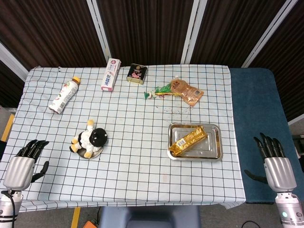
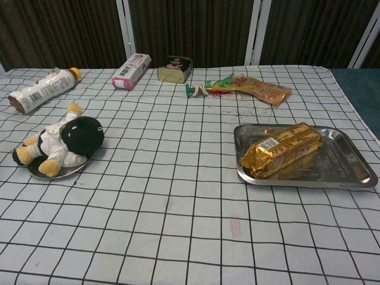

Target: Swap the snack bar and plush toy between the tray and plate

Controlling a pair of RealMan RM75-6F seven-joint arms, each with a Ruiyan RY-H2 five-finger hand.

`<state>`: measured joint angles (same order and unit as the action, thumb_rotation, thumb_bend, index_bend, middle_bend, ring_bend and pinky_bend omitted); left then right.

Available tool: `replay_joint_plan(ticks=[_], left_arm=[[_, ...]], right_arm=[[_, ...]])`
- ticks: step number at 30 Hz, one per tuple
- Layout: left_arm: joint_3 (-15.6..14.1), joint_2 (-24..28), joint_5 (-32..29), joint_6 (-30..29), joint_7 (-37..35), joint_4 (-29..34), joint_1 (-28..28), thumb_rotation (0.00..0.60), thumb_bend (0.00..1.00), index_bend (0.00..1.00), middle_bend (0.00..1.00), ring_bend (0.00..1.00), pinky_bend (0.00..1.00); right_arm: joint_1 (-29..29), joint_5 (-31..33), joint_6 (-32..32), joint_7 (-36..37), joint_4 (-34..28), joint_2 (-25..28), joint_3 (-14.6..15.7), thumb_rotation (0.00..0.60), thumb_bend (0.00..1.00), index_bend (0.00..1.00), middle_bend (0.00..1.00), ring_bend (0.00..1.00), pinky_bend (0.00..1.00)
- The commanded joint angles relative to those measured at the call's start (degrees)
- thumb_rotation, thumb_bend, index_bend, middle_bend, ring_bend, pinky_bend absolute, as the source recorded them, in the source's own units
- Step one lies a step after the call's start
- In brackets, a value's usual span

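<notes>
Your left hand has its fingers spread and holding nothing, parked at the near left corner of the counter; right hand is the same deal, fingers apart and empty, sitting off past the cloth's right edge over the blue surface; the chest view shows neither hand, so that's head view only. Looks like a neutral ready pose, both well apart from anything, so I'd say the swap hasn't started.

Moving outward: the plush toy lies flopped on its side on the little plate, nearer your left hand; the snack bar lies diagonally in the metal tray, nearer your right; each hand gets its own pickup, which is probably why it's laid out that way. Heads up, the toy overhangs the plate, so the plate may shift.

Along the far side: a bottle, a white box, a dark tin, an orange pouch; just clutter, I think.
</notes>
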<state>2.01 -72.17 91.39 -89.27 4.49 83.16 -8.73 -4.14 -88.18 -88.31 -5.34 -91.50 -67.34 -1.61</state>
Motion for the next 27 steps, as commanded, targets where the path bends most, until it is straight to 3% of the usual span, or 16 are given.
replay_joint_plan(ticks=[1, 10, 19, 24, 27], left_arm=[[0.3, -0.4, -0.1, -0.3, 0.1, -0.4, 0.1, 0.600, 0.45, 0.16, 0.19, 0.14, 0.33], [0.3, -0.6, -0.1, 0.2, -0.7, -0.9, -0.1, 0.600, 0.44, 0.17, 0.21, 0.14, 0.33], [0.3, -0.2, -0.6, 0.7, -1.1, -0.1, 0.0, 0.600, 0.44, 0.18, 0.23, 0.15, 0.33], [0.6, -0.3, -0.9, 0.9, -0.9, -0.2, -0.1, 0.600, 0.44, 0.18, 0.23, 0.15, 0.33], [0.4, -0.1, -1.5, 1.8, -0.3, 0.1, -0.1, 0.600, 0.44, 0.18, 0.24, 0.16, 0.33]], right_arm=[[0.1, -0.2, -0.2, 0.0, 0.3, -0.3, -0.1, 0.600, 0.10, 0.00, 0.00, 0.00, 0.01], [0.0, -1.2, -0.5, -0.4, 1.9, -1.7, -0.6, 0.600, 0.10, 0.00, 0.00, 0.00, 0.02], [-2.2, -3.6, 1.4, 0.8, 5.6, -3.6, -0.6, 0.600, 0.10, 0.10, 0.02, 0.05, 0.09], [-6.9, -5.3, 6.7, 2.0, 5.5, -3.3, -1.5, 0.600, 0.10, 0.17, 0.08, 0.09, 0.09], [-11.2, -3.9, 13.8, 2.9, 4.5, -2.8, -2.5, 0.600, 0.10, 0.21, 0.10, 0.11, 0.09]])
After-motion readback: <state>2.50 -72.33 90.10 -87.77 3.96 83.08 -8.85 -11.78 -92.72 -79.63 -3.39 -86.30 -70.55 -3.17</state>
